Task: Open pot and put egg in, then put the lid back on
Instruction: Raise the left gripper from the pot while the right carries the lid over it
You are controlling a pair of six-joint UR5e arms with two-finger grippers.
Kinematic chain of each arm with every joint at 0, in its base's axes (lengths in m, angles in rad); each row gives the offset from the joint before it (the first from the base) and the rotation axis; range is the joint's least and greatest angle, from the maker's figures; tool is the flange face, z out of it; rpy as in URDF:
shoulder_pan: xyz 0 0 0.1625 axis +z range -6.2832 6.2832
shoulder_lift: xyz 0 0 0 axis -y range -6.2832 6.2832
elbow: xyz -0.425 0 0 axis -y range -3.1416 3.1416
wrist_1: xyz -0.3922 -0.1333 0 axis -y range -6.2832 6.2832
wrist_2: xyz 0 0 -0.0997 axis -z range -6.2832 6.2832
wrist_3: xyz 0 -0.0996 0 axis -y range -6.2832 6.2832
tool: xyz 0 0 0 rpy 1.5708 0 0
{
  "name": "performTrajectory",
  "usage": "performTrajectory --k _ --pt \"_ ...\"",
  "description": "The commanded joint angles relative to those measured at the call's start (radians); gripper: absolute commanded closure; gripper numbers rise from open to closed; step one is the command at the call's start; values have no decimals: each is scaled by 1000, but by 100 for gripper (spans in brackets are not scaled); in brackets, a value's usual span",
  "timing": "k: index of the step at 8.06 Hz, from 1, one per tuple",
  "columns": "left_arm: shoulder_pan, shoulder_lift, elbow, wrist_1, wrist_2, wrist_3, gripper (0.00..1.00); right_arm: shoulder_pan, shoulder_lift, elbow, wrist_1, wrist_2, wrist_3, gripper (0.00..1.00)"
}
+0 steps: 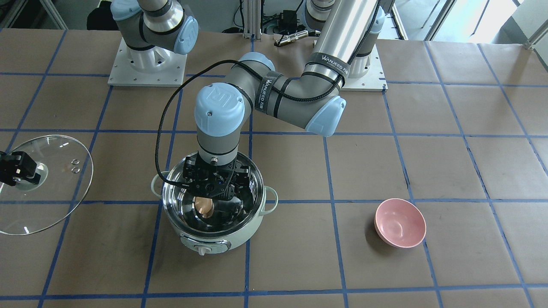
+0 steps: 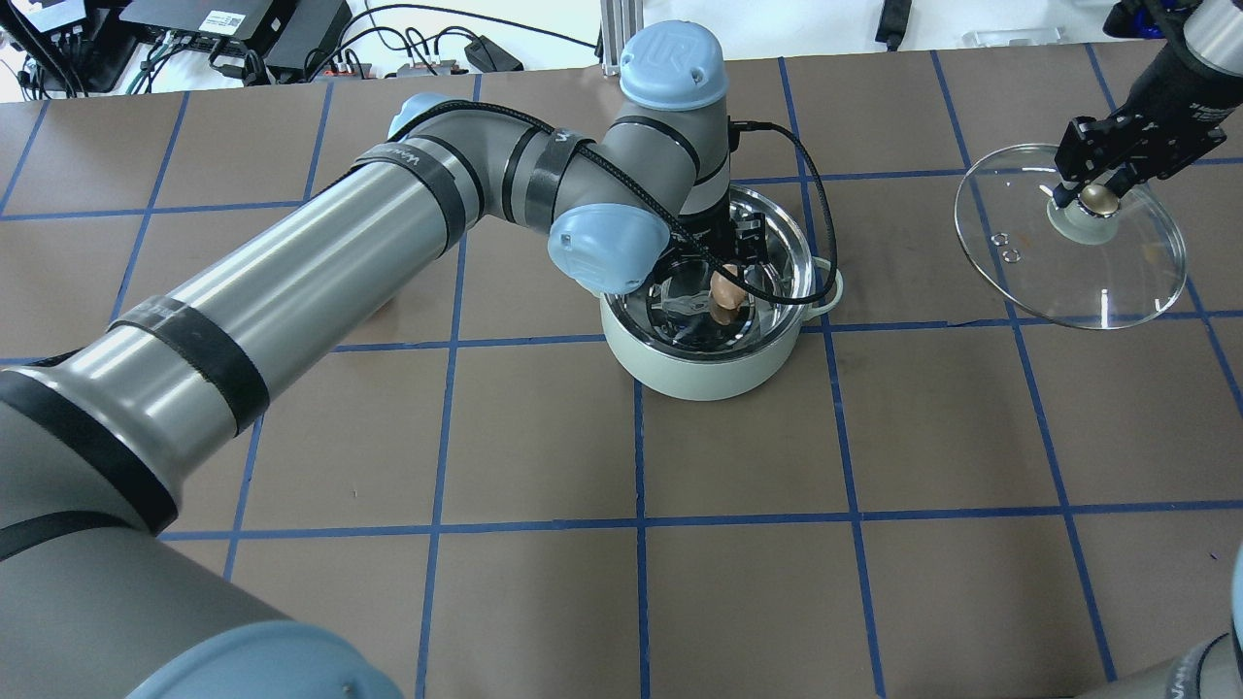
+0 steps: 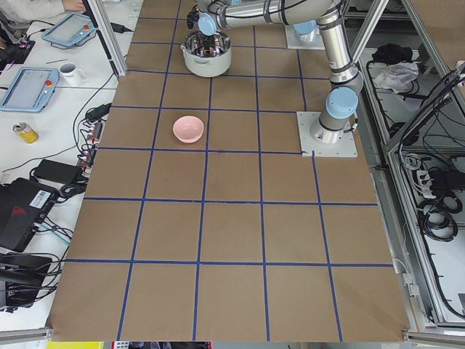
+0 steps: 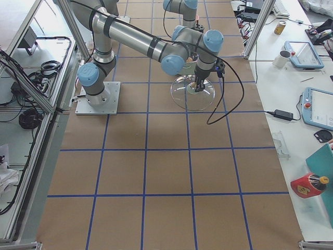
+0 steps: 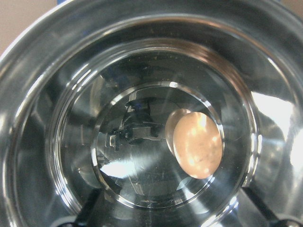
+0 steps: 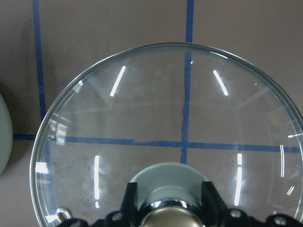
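Currently I am viewing a brown-paper bench (image 1: 385,149), blue-taped. Left gripper (image 1: 210,193): jaws hanging released over the oval egg (image 5: 196,144) inside the shiny steel pot (image 2: 709,374). Right gripper (image 2: 1092,197): jaws clenching the glass lid (image 2: 1117,282).

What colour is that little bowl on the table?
The bowl is pink, clearest in the front-facing view.

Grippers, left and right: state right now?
Left gripper: jaws open inside the pot, egg lying loose below.
Right gripper: closed on the lid by its knob.
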Motion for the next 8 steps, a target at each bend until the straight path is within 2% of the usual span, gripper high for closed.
performTrajectory --k 1,3,4,6,8 --pt "4 111 6 -67 8 32 0 15 -13 -3 -13 -14 16 100" --pt "52 176 3 -95 60 87 0 62 -17 -3 -11 -20 53 100" --pt "111 200 -3 -98 69 117 0 109 -27 -14 -13 -55 90 100" --pt "257 251 -11 -100 63 209 0 282 -40 -21 -19 -83 241 100" --pt "381 268 -12 -101 65 301 0 457 -34 -40 -21 -140 308 100"
